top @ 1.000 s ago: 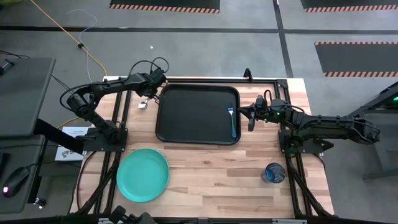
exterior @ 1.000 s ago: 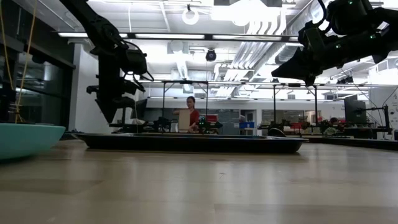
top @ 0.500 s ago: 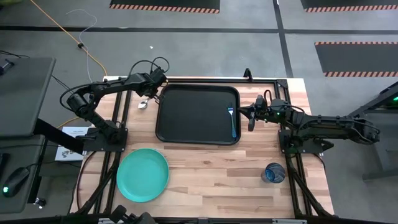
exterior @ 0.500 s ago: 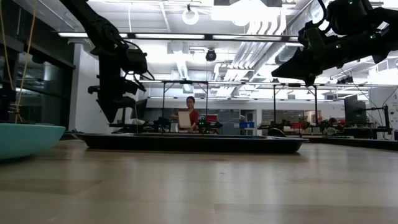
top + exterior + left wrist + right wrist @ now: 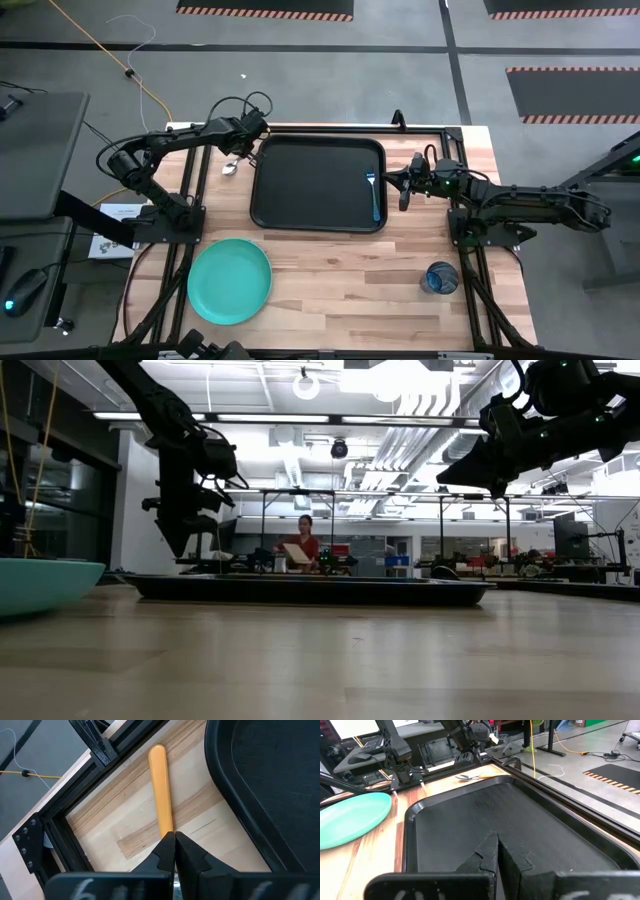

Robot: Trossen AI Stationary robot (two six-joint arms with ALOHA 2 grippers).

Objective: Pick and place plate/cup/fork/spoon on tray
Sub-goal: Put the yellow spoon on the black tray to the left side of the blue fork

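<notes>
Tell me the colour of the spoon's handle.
Orange-yellow; the spoon shows best in the left wrist view.

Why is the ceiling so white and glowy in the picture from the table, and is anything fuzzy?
Low view: the bright ceiling lights glare white, so both arms show as dark shapes; the near table top is soft and blurry, and the plate is cut off at the edge. High view: even light, with little shadow around the tray. Left wrist view: the closest part of the arm is blurred.
</notes>
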